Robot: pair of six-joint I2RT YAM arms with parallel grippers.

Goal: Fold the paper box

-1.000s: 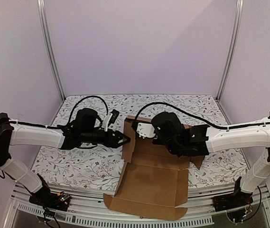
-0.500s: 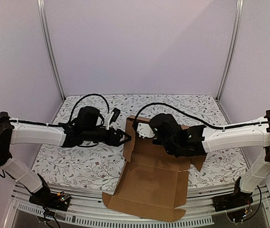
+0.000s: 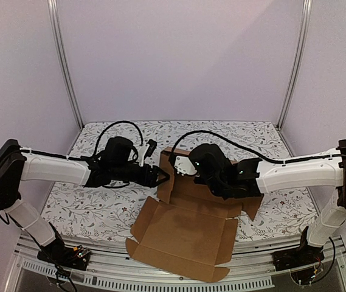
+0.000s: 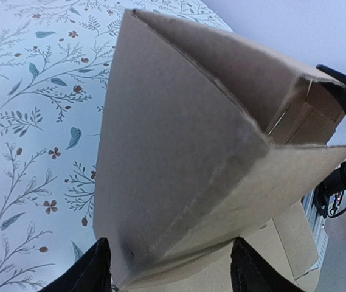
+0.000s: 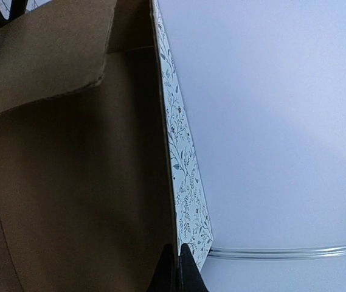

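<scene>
The paper box (image 3: 185, 234) is a brown corrugated sheet, partly folded, at the table's middle front. Its near panel lies flat and overhangs the front edge, and its far walls stand up. My left gripper (image 3: 162, 177) is open at the box's raised left corner. In the left wrist view that corner (image 4: 179, 158) sits between the open fingers (image 4: 96, 271), without a grip showing. My right gripper (image 3: 183, 163) is shut on the top edge of the standing far wall. In the right wrist view the fingers (image 5: 177, 271) pinch that cardboard edge (image 5: 160, 121).
The floral tablecloth (image 3: 100, 207) covers the table. Metal rails (image 3: 100, 267) run along the near edge, under the overhanging panel. Upright frame posts (image 3: 66, 67) stand at the back corners with lilac walls behind. Black cables loop over both arms.
The box's near flat panel has swung to the left and turned a little. My left gripper has pushed slightly right against the left corner. My right gripper has stayed shut on the far wall.
</scene>
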